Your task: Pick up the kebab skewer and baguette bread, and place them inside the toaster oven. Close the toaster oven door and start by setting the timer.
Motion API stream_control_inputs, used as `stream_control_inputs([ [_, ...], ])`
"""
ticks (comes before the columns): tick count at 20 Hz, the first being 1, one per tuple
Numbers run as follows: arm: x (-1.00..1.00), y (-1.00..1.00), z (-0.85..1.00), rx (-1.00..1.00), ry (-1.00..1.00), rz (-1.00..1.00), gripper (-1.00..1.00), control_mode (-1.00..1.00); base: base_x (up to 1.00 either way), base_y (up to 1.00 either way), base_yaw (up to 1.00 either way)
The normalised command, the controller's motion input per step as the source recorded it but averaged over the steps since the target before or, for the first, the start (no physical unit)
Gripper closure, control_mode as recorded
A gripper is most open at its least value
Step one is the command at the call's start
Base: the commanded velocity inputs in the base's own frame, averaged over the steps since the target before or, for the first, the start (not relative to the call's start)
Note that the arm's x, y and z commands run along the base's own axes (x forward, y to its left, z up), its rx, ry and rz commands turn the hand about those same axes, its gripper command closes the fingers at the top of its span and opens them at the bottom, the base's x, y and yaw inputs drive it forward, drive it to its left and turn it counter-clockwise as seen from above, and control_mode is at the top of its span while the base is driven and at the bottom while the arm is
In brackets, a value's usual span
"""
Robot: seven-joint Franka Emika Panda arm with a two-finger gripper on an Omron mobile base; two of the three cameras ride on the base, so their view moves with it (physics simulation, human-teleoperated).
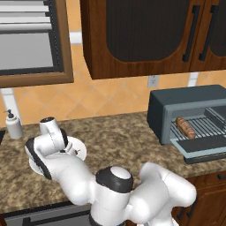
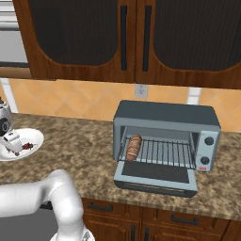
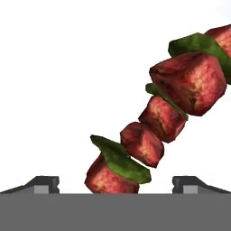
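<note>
On the white plate (image 2: pixel 35 137), kebab skewer (image 3: pixel 167 115): red chunks, green pieces.

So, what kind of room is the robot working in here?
A rendered home kitchen, most likely: a speckled stone counter carries a toaster oven with bread on its rack, dark wooden cabinets hang above, and the wall behind is tiled.

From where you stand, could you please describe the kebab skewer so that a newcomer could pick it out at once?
Start at the granite counter and look left, away from the toaster oven, to the white plate. The kebab skewer lies on that plate, right under the robot's hand with a finger on either side. Its red meat chunks and green pieces set it apart from the brown bread in the oven.
</note>
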Motion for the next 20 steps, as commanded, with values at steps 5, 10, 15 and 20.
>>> stream_control_inputs([
  [5, 0.0, -0.07, -0.28, 0.0, -0.05, -0.08, -1.0, -1.0, 0.0, 0.0, 0.0],
  [10, 0.02, -0.18, -0.26, 0.0, -0.05, -0.04, 1.0, -1.0, 0.0, 0.0, 0.0],
  [15, 0.12, -0.37, -0.24, 0.0, -0.03, 0.0, 1.0, -1.0, 0.0, 0.0, 0.0],
  [20, 0.14, -0.43, -0.16, 0.0, 0.0, 0.0, 1.0, -1.0, 0.0, 0.0, 0.0],
])
